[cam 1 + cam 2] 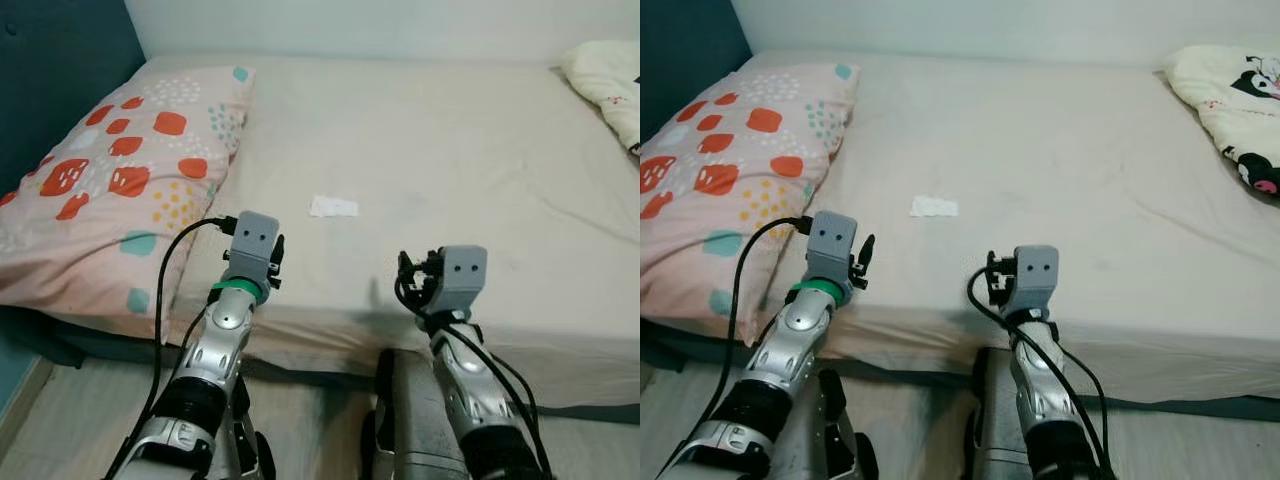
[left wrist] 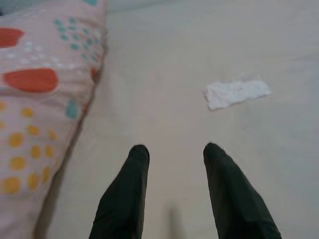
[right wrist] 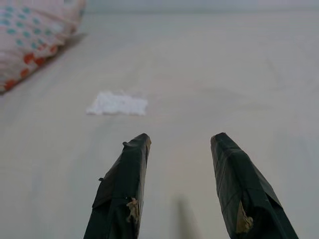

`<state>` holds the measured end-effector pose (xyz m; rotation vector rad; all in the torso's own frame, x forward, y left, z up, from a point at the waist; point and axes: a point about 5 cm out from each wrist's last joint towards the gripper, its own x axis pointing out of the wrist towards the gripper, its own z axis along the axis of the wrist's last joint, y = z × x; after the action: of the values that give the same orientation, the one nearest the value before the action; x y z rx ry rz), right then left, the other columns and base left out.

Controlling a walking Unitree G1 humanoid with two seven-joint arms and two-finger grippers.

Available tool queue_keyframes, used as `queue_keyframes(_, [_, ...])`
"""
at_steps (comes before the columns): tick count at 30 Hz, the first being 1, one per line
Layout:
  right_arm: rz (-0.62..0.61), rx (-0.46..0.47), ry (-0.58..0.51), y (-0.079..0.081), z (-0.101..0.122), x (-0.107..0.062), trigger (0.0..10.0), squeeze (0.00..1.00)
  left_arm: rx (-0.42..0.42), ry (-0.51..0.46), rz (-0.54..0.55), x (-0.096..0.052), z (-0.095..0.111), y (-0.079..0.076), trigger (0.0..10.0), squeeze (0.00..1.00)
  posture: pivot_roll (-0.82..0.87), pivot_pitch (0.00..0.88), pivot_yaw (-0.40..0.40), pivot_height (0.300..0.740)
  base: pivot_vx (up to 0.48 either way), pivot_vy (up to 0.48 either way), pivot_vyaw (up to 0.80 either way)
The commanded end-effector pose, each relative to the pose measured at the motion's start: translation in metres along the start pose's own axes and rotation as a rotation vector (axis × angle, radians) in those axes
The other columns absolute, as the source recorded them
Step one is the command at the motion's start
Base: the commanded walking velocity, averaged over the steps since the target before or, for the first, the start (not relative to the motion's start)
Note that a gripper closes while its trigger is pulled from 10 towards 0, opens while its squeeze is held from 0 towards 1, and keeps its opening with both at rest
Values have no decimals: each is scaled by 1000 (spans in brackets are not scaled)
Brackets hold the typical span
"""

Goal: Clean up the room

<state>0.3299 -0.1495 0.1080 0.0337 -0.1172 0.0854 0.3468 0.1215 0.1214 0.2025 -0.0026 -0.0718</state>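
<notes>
Left eye: I'm looking down at a bed [image 1: 450, 170] with a beige sheet; a small white scrap of tissue [image 1: 333, 207] is lying flat on it, near the centre, clear of the edge of a pink pillow [image 1: 120, 190] with red and teal spots. Both arms are reaching up at the near edge of the bed, the left claw [image 1: 277, 262] nearly in line with the tissue and short of it, the right claw [image 1: 412, 275] further right; I can't read either finger gap from here. A cream blanket [image 1: 608, 80] is sitting at the far right corner. Right eye: I'm seeing the same layout, and the blanket [image 1: 1230, 95] is showing a black-and-white cartoon print; wood floor [image 1: 920, 430] is showing under the arms. Left wrist: the left claw [image 2: 172, 154] is hovering over bare sheet with fingers [image 2: 130, 189] spread apart and gripping nothing, the tissue [image 2: 238, 92] is lying ahead and off to one side, apart from the tips, the pillow [image 2: 40, 84] is alongside. Right wrist: the right claw [image 3: 180, 142] is standing wide and empty over the sheet, the tissue [image 3: 117, 104] is lying ahead, clear of the fingers [image 3: 124, 184]; the tape on the fingers is fraying.
</notes>
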Motion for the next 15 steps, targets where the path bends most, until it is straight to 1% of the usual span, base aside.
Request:
queue_keyframes(1, [14,-2,27,1,-7,-2,10000,0,-6,20,3,-3,-4,4,10000,0,12,192,53,516,0,0,0])
queue_keyframes(4, [50,-9,40,-1,1,16,10000,0,8,11,17,-16,-4,25,10000,0,50,227,49,516,0,0,0])
queue_keyframes(5, [50,-9,40,-1,1,16,10000,0,8,11,17,-16,-4,25,10000,0,50,227,49,516,0,0,0])
queue_keyframes(6, [57,-13,51,-2,3,22,10000,0,15,12,31,-24,-4,36,10000,0,58,239,49,516,0,0,0])
queue_keyframes(11, [46,6,60,-3,5,26,10000,0,21,17,34,-28,-6,38,10000,0,66,250,48,516,0,0,0])
queue_keyframes(15, [42,27,56,-1,4,25,10000,0,13,18,25,-27,-4,30,10000,0,56,254,54,516,0,0,0])
